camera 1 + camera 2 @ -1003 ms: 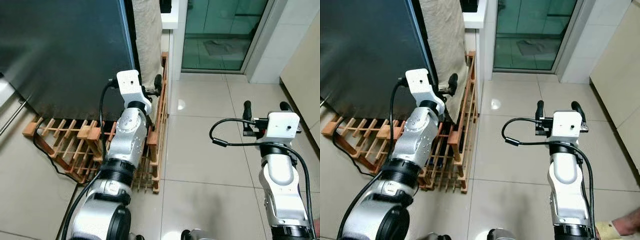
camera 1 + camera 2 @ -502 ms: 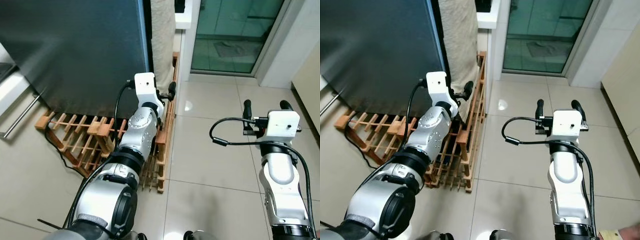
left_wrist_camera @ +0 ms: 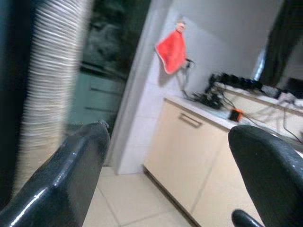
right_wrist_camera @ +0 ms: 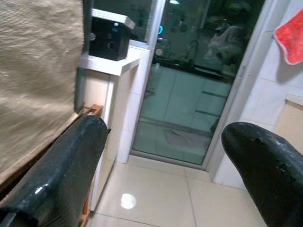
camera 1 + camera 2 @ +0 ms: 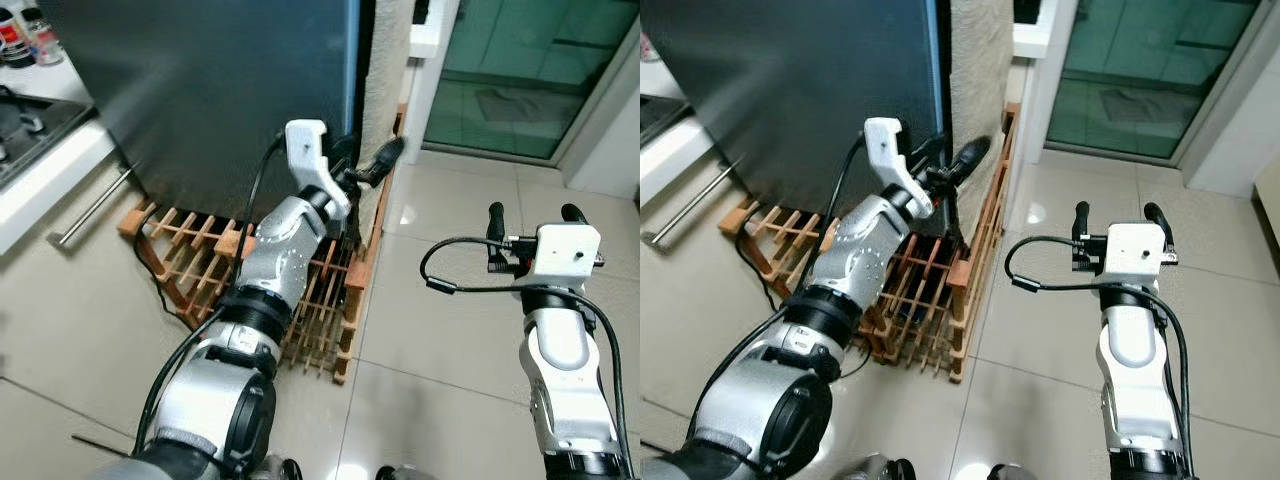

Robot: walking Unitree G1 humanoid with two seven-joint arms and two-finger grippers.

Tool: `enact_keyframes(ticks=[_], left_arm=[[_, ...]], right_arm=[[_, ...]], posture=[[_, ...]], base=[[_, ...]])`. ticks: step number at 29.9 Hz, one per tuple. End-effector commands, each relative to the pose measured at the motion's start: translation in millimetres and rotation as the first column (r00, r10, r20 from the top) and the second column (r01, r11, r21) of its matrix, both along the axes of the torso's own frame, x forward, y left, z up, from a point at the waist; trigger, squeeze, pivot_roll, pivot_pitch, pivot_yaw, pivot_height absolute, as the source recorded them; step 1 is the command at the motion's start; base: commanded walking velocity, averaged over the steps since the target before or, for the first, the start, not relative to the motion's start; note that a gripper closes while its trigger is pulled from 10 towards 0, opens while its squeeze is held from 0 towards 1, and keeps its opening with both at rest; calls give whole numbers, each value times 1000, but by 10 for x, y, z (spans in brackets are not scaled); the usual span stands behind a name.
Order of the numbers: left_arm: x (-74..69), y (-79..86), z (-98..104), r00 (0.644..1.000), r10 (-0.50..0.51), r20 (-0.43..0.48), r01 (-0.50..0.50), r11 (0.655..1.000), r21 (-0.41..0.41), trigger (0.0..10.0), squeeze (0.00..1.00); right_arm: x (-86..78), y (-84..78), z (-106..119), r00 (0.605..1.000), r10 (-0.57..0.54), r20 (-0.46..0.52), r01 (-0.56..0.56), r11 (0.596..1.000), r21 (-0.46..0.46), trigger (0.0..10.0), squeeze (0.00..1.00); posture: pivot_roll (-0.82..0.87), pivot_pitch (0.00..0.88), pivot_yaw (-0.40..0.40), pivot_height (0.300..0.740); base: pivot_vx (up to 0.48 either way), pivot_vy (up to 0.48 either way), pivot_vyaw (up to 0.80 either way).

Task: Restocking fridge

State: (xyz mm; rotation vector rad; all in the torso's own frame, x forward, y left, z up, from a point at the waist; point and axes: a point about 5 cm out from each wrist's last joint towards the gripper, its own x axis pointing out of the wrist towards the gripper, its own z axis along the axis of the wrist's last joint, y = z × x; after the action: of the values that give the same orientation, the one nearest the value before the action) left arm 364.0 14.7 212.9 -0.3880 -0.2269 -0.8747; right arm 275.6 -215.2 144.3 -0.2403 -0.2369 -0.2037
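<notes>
The fridge (image 5: 200,90) is a tall dark grey front at the upper left, and its door looks closed. My left gripper (image 5: 365,158) is raised at the fridge's right edge, beside a beige woven cloth (image 5: 385,70). Its fingers are open with nothing between them, as the left wrist view (image 3: 170,156) also shows. My right gripper (image 5: 532,210) hovers over the tiled floor at the right, open and empty; the right wrist view (image 4: 163,142) shows the same open gap.
A wooden slatted rack (image 5: 200,260) lies on the floor at the fridge's foot. A white counter with a hob (image 5: 40,130) and a bar handle (image 5: 90,205) is at the left. A glass door (image 5: 530,70) is ahead on the right. Beige cabinets (image 3: 189,156) and a red cloth (image 3: 173,49) are nearby.
The camera has turned left, bringing the counter into view. My left gripper has risen and reached forward along the fridge's right edge. The right arm has kept its pose.
</notes>
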Motion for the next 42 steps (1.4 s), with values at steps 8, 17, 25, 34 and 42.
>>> enact_keyframes(ticks=[8, 17, 25, 34, 42], left_arm=[[-180, -139, -152, 995, 76, -64, -76, 997, 3, 10000, 0], [-234, 755, -192, 866, 500, -17, -499, 866, 40, 10000, 0], [-838, 1407, 76, 612, 739, 281, -771, 637, 6, 10000, 0], [-806, 1077, 82, 691, 679, 246, -703, 712, 9, 10000, 0], [-816, 1051, 485, 695, 681, 231, -656, 732, -185, 10000, 0]], right_arm=[[-13, 14, 122, 999, -17, 44, 16, 1000, 18, 10000, 0], [-3, 109, 219, 997, 6, 74, -9, 999, 52, 10000, 0], [-413, 61, 506, 971, -29, 235, 35, 999, -19, 10000, 0], [-300, 93, 469, 973, -11, 231, -12, 995, 97, 10000, 0], [-302, 236, 887, 934, 69, 349, -61, 998, -34, 10000, 0]], posture=[[-240, 96, 60, 740], [-191, 90, 42, 740], [-150, 56, 3, 740], [-169, 54, 7, 740], [-185, 74, 9, 740]], base=[[0, 0, 0], [0, 0, 0], [0, 0, 0], [0, 0, 0], [32, 0, 0]])
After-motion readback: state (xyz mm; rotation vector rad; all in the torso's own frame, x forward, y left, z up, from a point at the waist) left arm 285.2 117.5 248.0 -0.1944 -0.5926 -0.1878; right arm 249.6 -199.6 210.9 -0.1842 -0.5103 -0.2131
